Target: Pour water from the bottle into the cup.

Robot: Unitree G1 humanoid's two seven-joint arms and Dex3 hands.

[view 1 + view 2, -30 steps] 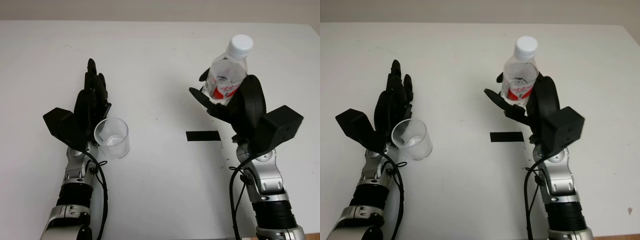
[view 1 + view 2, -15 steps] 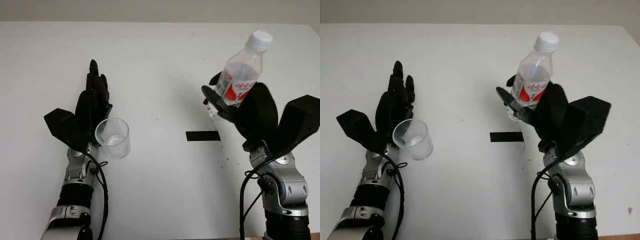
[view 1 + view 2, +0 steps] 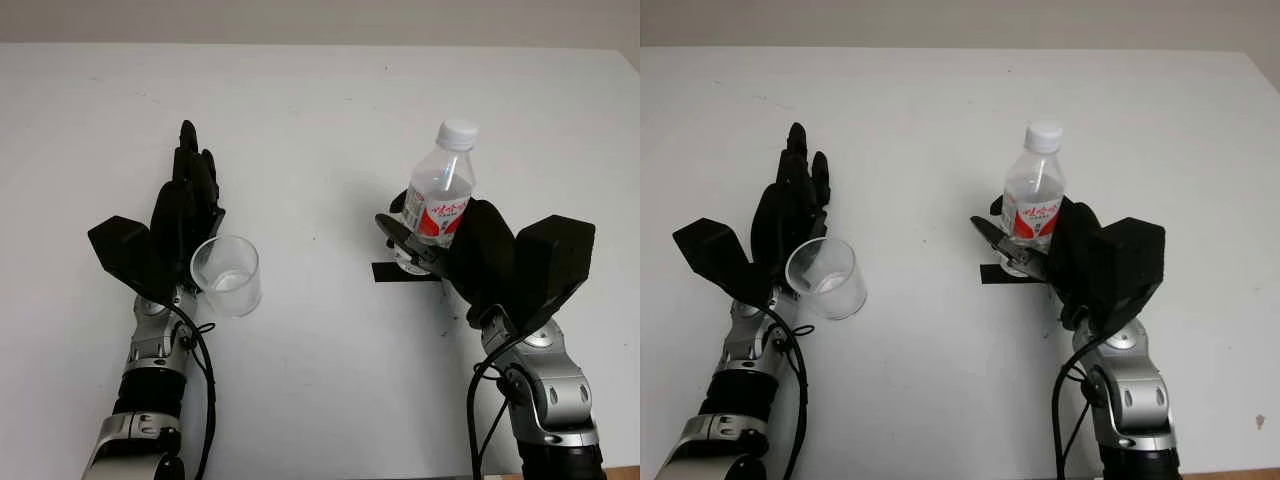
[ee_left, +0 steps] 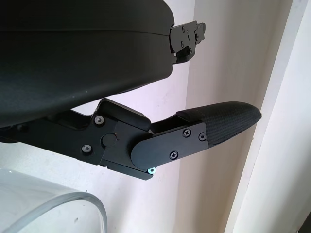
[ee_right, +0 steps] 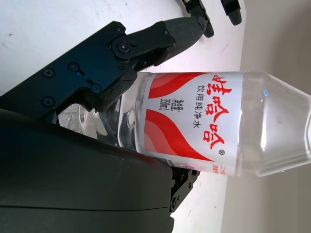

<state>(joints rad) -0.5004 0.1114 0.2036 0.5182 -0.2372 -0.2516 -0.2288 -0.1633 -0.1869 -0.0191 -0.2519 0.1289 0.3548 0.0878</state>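
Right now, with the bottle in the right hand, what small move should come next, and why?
Probably lower the bottle onto the table by the black tape mark. The right hand grips it upright above the black tape mark, well apart from the cup, which stands beside the open left hand. The white cap looks still on, so it may need removing before pouring.

Capped bottle (image 3: pixel 440 195) upright; empty clear cup (image 3: pixel 226 276) upright.

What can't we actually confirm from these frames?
- Base of the bottle: visible below the right hand's fingers in the eye views, but table contact can't be told.
- Water level: can't be told through the clear plastic and label.
- Cup contents: too unclear to call.
- Black strip: partly covered by the right hand.
- Left hand, open beside the cup: contact unclear.
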